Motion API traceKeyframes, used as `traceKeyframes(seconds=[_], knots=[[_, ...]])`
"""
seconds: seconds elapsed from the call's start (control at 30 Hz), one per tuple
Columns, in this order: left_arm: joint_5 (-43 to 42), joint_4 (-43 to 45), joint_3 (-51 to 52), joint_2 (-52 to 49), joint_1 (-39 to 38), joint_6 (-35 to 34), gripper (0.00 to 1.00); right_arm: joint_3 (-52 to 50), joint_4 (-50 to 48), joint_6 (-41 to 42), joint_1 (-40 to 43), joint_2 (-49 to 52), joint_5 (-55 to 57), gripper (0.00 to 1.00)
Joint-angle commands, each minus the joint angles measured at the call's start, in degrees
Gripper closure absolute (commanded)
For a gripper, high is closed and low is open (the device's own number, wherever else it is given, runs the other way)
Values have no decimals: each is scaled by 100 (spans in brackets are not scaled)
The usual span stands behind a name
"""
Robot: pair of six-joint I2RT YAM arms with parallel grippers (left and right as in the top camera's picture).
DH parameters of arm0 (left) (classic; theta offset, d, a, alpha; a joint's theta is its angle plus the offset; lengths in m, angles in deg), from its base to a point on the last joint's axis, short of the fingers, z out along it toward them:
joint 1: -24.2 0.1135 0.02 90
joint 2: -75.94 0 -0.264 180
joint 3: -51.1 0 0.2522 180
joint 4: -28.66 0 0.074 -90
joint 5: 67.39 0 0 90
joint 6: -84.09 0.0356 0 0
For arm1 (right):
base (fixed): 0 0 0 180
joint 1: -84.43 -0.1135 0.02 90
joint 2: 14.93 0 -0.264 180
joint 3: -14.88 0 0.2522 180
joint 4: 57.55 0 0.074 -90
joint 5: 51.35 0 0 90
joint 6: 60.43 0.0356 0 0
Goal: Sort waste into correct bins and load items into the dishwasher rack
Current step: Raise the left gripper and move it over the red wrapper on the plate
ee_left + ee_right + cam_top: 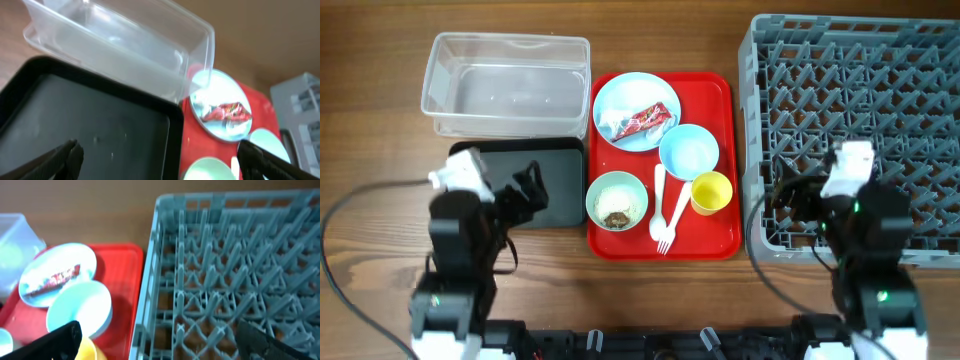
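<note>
On the red tray [715, 95] sit a light blue plate [636, 110] with a red-and-white wrapper [645, 120] and white tissue, a light blue bowl [689, 151], a pale green bowl [617, 200] with rice and brown scraps, a yellow cup [711, 192], and a white spoon and fork [661, 212]. The clear tub [507, 83] and black tray [555, 185] lie to the left. The grey rack [860, 120] is at the right. My left gripper [527, 192] is open above the black tray [90, 125]. My right gripper [792, 197] is open over the rack's left edge [165, 305].
The wooden table [380, 120] shows around everything. Black cables run from both arm bases near the front edge. The red tray lies close between the black tray and the rack.
</note>
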Motion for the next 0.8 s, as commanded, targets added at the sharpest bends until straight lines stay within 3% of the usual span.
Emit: traceKeyframes(seconds=[0.0,0.17,0.27,0.77], knots=[[-295,-1062,-1342,-1093,39,245,0,1058,807,61,-2,710,-72,0],[-402,-2691,-2653,-2116,39,247,0,2063,2046,17,-2,1416,-46,0],[-402,-3121,-2898,-2439,39,245,0,2321,2396,17,-2,1617,-48,0],[-404,-3154,-2898,-2662,39,219,0,2330,2459,17,-2,1620,-68,0]])
